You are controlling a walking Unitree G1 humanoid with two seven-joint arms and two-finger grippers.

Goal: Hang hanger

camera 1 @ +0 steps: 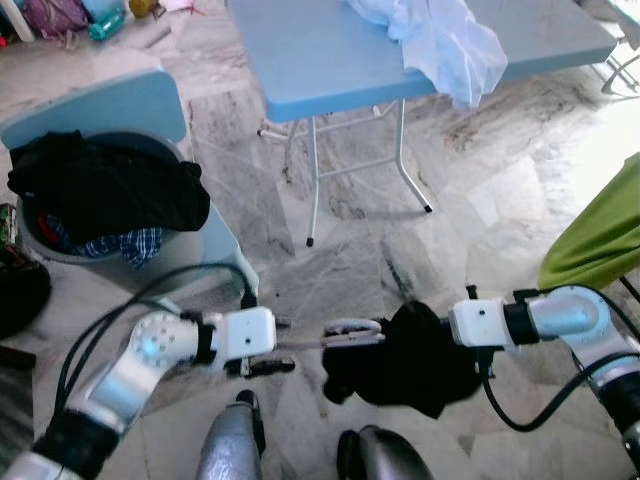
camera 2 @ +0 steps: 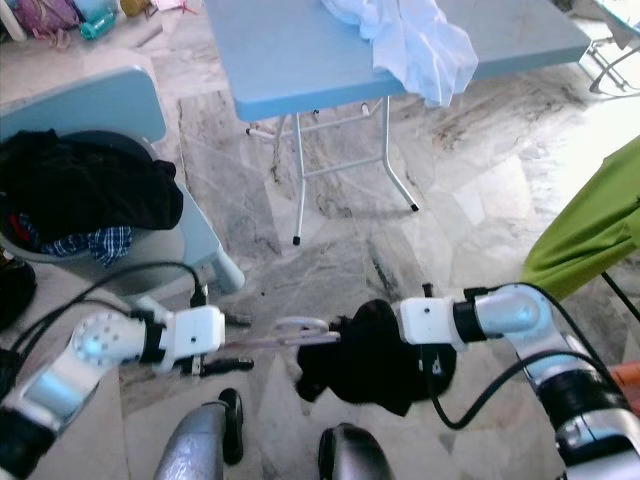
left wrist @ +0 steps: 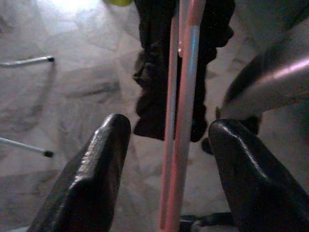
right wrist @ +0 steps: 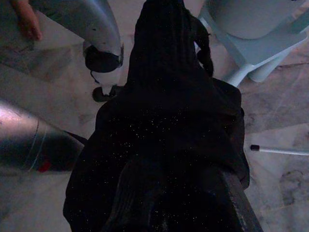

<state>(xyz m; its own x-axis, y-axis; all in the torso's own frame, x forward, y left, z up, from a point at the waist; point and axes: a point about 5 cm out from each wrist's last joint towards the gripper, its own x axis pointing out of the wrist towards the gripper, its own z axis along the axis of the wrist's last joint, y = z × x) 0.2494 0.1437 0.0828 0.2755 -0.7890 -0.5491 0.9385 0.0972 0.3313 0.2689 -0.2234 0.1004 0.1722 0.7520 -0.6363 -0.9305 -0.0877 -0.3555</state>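
My left gripper reaches across toward the pale hanger above the marble floor; my right gripper is buried in the black garment draped there, fingers hidden, probably clamped; a white cloth hangs over the blue table's front edge; dark clothes fill the basket.
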